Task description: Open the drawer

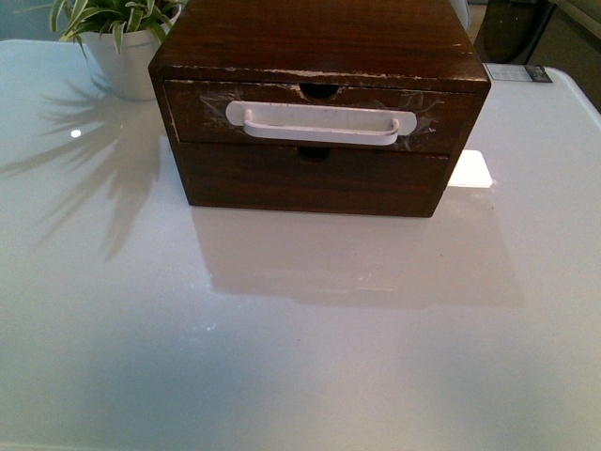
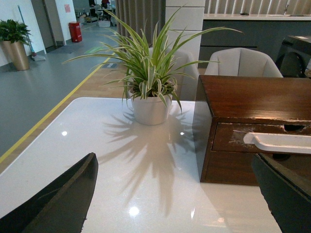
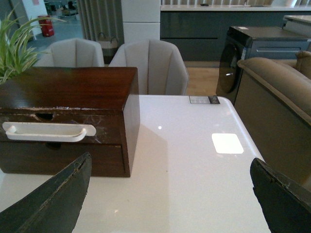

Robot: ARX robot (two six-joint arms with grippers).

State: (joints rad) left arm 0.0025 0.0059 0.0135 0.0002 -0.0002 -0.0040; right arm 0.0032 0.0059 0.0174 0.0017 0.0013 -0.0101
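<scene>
The drawer [image 1: 202, 111] is the upper of two in a small dark brown wooden chest [image 1: 319, 38] that stands towards the far side of the white counter [image 1: 300, 357], facing you. A long white bar handle [image 1: 319, 125] runs across its front, with cloudy clear tape smeared at both ends, and a semicircular notch [image 1: 319, 91] is cut into its top edge. The drawer front sits flush with the chest, so it is fully shut and none of its inside shows. Below it is a plain dark drawer front [image 1: 310, 178] with no handle, also shut. In the front view neither arm appears. In the left wrist view, the left gripper [image 2: 175, 204] has its two dark fingers spread wide apart with nothing between them, and the chest's left corner and the handle's end lie ahead of it. In the right wrist view, the right gripper [image 3: 170, 204] is likewise spread wide and empty, looking at the chest from the other side. Both appear well apart from the handle. A potted spider plant [image 1: 113, 28] stands just behind the chest's left corner. Judging from this, none of the task is done: you have yet to reach the handle, close a gripper on it and pull the drawer out towards you.
</scene>
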